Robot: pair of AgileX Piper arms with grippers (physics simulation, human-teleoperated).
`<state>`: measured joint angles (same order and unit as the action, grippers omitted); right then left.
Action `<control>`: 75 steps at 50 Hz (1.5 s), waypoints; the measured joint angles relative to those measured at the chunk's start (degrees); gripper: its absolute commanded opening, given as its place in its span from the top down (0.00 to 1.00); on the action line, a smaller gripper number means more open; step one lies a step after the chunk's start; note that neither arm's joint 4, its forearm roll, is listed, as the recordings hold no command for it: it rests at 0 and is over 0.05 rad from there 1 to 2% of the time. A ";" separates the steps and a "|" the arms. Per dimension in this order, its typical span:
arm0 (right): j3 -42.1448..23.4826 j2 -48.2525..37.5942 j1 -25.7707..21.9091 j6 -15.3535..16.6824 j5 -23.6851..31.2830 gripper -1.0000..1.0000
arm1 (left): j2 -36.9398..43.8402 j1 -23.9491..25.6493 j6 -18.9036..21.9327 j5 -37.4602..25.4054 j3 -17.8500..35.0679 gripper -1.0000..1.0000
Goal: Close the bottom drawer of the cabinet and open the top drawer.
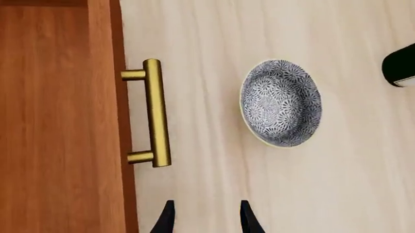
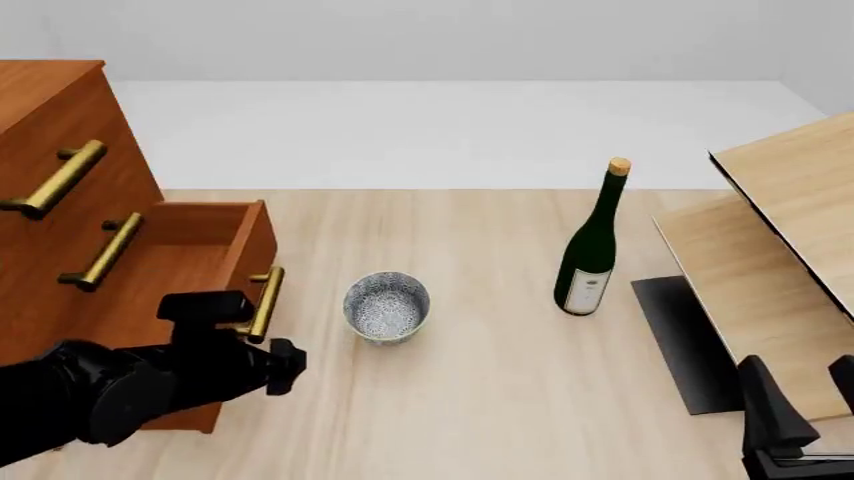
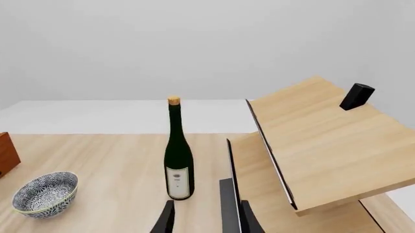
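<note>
The reddish-brown cabinet (image 2: 47,110) stands at the left. Its top drawer (image 2: 56,178) sits flush, brass bar handle showing. The bottom drawer (image 2: 200,250) is pulled far out, its inside open to view. The brass handle (image 2: 267,303) on its front also shows in the left wrist view as the handle (image 1: 155,111) on the drawer front (image 1: 58,121). My left gripper (image 2: 283,368) hangs just in front of that handle, open and holding nothing; its tips (image 1: 205,221) are apart from the bar. My right gripper (image 2: 805,395) is low at the right, open and holding nothing (image 3: 205,218).
A blue-patterned bowl (image 2: 387,306) sits just right of the open drawer's handle. A dark green bottle (image 2: 590,245) stands mid-table. Pale slanted boards (image 2: 787,200) and a dark mat (image 2: 681,340) fill the right side, with a small black block (image 3: 356,96) on the upper board.
</note>
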<state>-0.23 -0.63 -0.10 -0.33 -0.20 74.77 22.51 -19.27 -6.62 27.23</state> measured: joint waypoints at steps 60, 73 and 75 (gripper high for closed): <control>0.11 -0.20 0.09 0.33 0.09 0.00 | -0.27 -28.26 30.38 1.62 -4.26 0.00; 0.10 -0.33 0.02 0.33 -0.05 0.00 | -1.54 -33.24 36.26 4.13 -6.78 0.00; 0.10 -0.33 0.03 0.33 -0.06 0.00 | -1.70 -34.16 37.17 4.61 -7.15 0.00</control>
<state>-0.12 -0.96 -0.08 0.00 -0.26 73.06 -11.65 17.90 -2.01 20.08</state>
